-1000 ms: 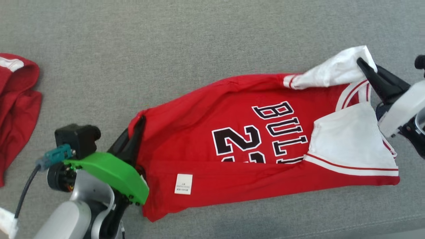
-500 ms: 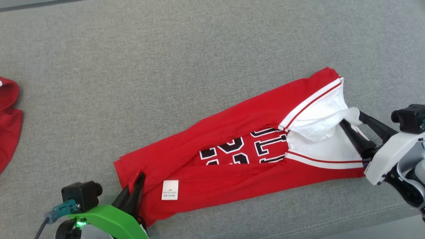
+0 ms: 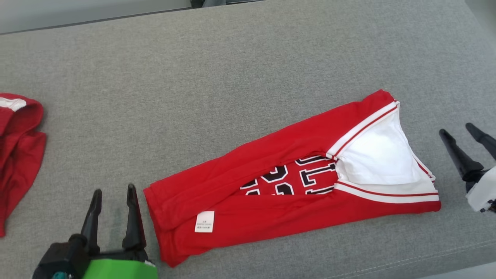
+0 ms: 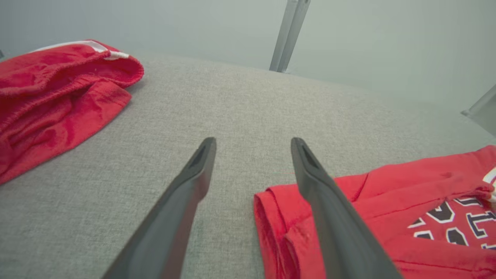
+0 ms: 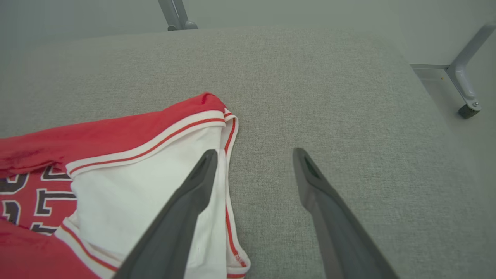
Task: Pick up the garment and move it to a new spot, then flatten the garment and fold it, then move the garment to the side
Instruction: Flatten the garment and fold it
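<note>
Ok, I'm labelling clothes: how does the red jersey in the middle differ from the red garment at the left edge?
The jersey lies folded into a long, fairly flat band; the left garment is bunched and rumpled. The jersey shows black-and-white lettering, a white panel and a small label; the left garment is plain red with some white trim. Both are red and rest on the grey surface.
</note>
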